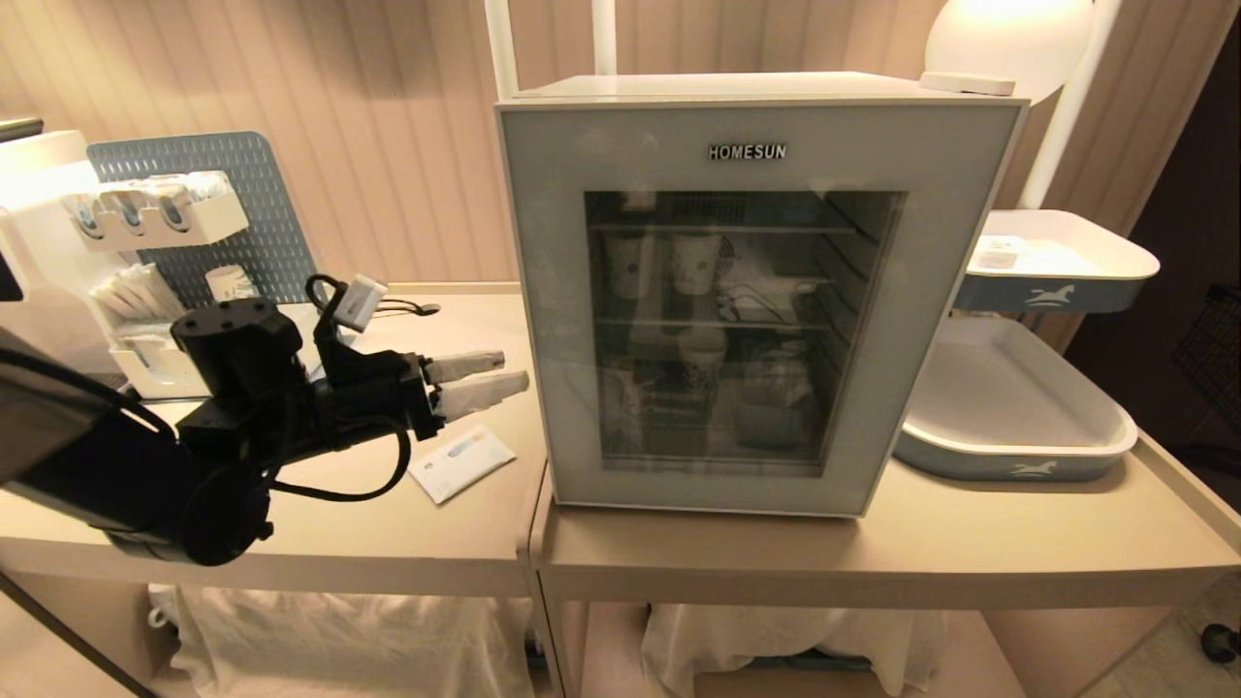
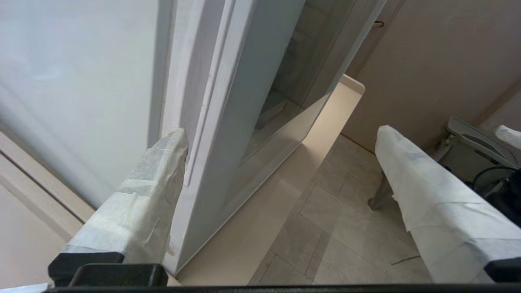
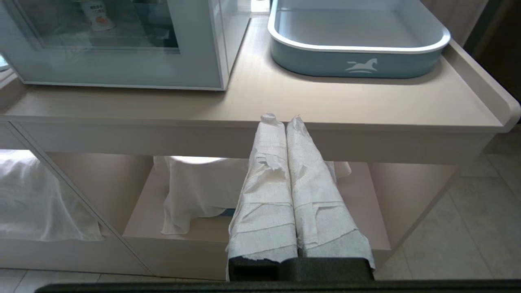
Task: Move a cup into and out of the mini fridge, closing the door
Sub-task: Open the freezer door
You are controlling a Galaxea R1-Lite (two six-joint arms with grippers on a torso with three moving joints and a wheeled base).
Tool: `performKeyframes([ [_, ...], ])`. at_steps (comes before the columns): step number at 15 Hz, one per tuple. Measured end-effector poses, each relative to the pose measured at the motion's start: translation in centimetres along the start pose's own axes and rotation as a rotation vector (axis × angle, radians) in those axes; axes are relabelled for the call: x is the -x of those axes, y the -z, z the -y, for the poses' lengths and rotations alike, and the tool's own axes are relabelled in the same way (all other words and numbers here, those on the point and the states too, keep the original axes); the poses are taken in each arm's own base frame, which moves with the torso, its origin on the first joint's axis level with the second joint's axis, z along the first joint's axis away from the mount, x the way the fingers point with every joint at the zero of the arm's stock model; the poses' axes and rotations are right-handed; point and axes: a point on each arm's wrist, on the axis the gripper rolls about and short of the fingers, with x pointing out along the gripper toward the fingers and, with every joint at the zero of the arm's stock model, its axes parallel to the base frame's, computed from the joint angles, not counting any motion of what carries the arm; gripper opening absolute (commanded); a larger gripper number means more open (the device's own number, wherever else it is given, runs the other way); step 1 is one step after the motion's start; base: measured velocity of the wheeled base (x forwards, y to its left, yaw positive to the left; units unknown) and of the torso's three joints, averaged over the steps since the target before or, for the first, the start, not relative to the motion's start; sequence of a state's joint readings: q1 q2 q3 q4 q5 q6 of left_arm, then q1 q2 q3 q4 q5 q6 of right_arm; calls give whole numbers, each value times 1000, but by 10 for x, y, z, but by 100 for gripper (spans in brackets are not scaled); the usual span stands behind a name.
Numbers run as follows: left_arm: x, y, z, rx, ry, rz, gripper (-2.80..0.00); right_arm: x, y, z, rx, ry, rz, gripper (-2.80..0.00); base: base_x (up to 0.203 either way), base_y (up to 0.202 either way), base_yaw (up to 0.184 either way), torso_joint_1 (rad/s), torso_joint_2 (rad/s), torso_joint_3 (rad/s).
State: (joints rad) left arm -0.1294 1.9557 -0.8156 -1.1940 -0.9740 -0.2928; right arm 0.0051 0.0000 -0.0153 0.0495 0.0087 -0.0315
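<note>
The mini fridge (image 1: 727, 89) stands on the beige table with its door (image 1: 737, 165) shut. Paper cups show through the dark glass. In the right wrist view the cup (image 3: 97, 16), a white tub with an orange mark, stands inside behind the glass. My left gripper (image 1: 516, 370) is open and level at the fridge's left front corner. In the left wrist view the left gripper (image 2: 281, 132) straddles the door's edge (image 2: 228, 122): one taped finger (image 2: 142, 195) lies by the fridge's side wall (image 2: 81, 81), the other is out in front of the door. My right gripper (image 3: 283, 119) hangs shut and empty below the table's front edge.
Two blue-and-white trays (image 1: 1013, 407) (image 1: 1057, 262) sit right of the fridge. A small white packet (image 1: 461, 463) lies on the table under the left gripper. A pegboard organiser (image 1: 155, 213) stands at the far left. White cloth (image 3: 195, 191) covers the lower shelf.
</note>
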Motion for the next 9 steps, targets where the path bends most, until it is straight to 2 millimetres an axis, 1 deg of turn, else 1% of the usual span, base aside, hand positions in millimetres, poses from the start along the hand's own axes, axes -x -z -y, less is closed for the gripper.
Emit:
performKeyframes([
  [2, -12, 8, 0, 20, 4, -14, 0, 0, 0, 0, -1, 0, 0, -280, 0, 0, 0, 0, 0, 0],
  [4, -20, 13, 1, 34, 20, -29, 0, 0, 0, 0, -1, -1, -1, -280, 0, 0, 0, 0, 0, 0],
  [9, -31, 17, 6, 49, 44, -46, 0, 0, 0, 0, -2, -1, -2, -280, 0, 0, 0, 0, 0, 0],
])
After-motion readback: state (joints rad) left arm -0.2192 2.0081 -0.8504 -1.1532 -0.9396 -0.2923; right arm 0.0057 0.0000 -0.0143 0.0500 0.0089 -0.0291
